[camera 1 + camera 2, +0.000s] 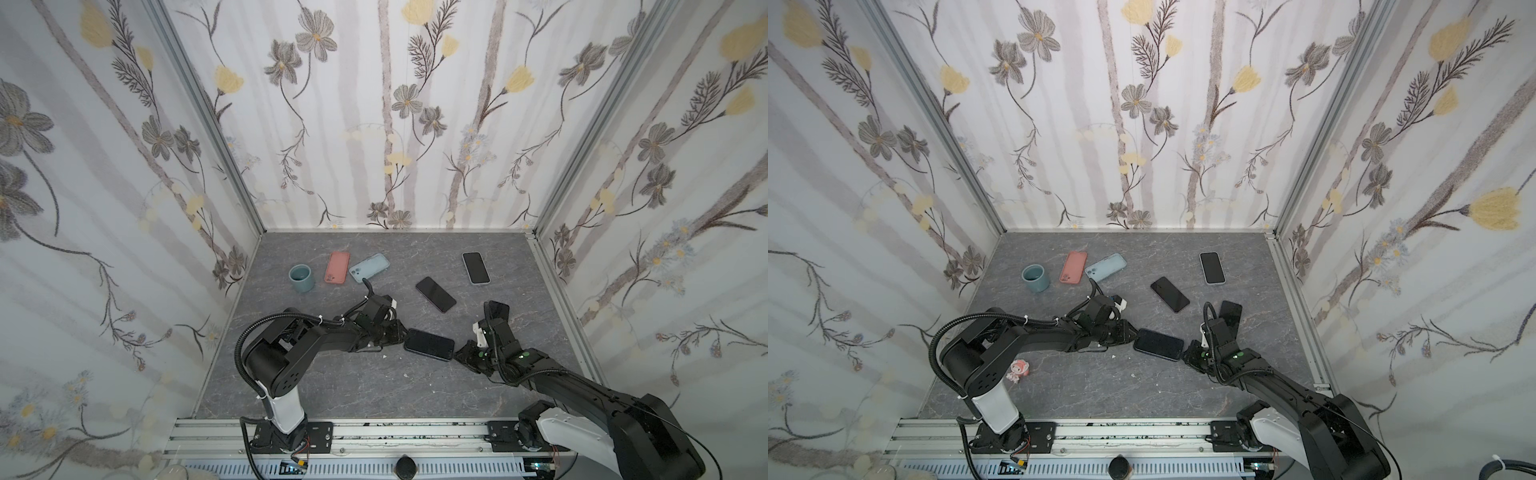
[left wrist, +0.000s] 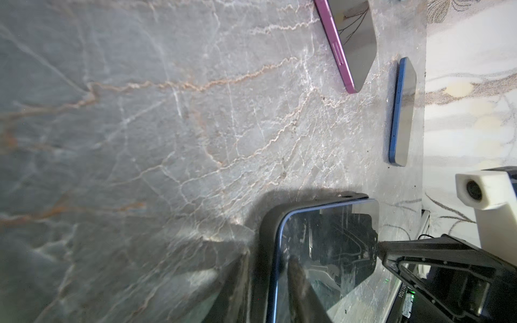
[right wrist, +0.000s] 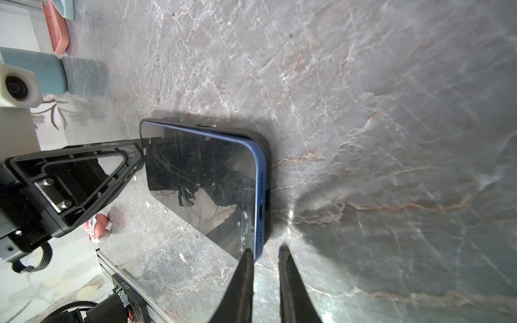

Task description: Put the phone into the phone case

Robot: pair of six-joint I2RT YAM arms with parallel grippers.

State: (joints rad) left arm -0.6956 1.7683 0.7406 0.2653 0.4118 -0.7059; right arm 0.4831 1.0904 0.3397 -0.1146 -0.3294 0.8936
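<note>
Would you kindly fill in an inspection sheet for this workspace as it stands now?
Surface: grey marbled table, a few white crumbs.
Job's things: blue phone lying screen up in black case; blue edge shows above the rim at one end.
Clutter: teal cup, pink case, light blue case, purple-edged phone, pale-edged phone, spare dark phone, pink figurine.
Tools: left tool at one end of the blue phone, right tool at the other; grip unclear.
Cables: black conduit looping over the left arm.
Surroundings: floral walls on three sides, aluminium rail in front.
</note>
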